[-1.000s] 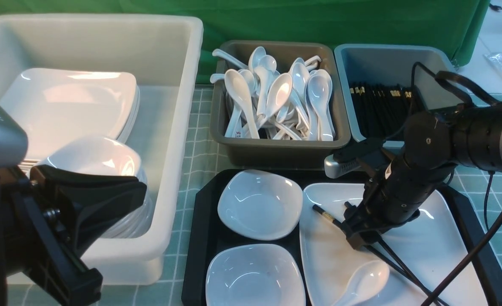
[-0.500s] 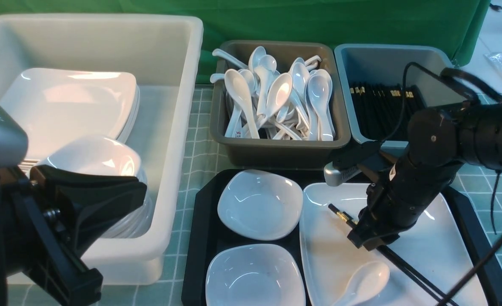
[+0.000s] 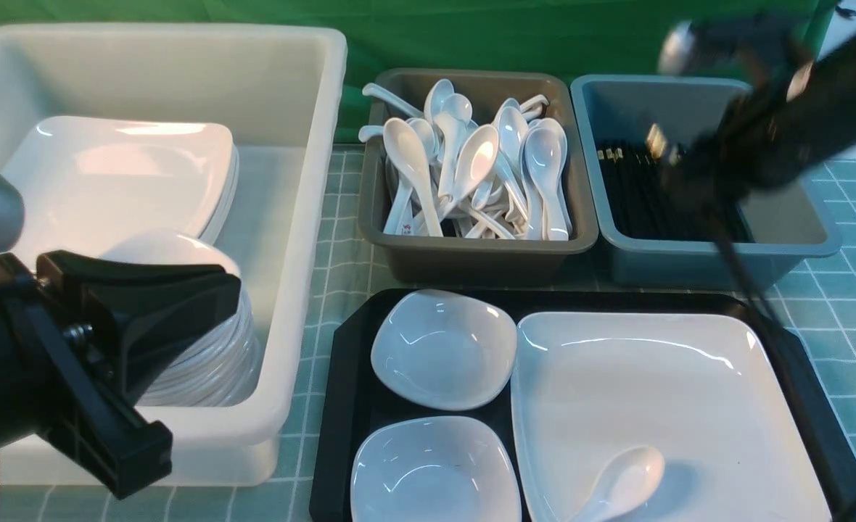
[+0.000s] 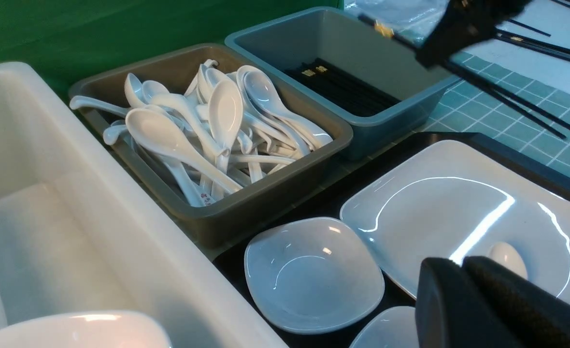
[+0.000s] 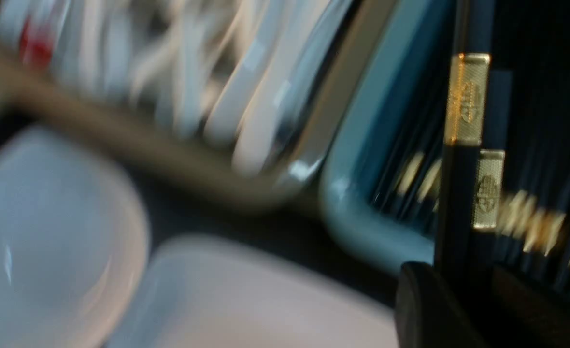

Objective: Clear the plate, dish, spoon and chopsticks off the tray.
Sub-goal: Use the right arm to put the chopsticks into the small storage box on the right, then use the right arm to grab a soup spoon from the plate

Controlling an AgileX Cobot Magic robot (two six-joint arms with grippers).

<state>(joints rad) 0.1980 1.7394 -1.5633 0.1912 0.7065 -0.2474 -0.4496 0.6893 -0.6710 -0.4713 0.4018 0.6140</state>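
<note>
"In the upper right of the frame, what does the right tool (image 5: 466, 285) hold?"

"Two chopsticks (image 5: 467, 96), clamped, held above the blue-grey bin (image 3: 696, 261) of chopsticks."

"What is on the tray (image 3: 341, 406)?"

"One plate (image 3: 653, 384) at right. One spoon (image 3: 627, 475) lies on its lower part. Two small dishes (image 3: 442, 348) (image 3: 435, 471) sit at left. The left tool (image 4: 461, 263), lower left, is clenched on nothing, beside the white tub (image 3: 305, 217)."

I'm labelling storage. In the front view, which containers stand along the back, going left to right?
White tub → brown spoon bin → blue-grey chopstick bin.
</note>
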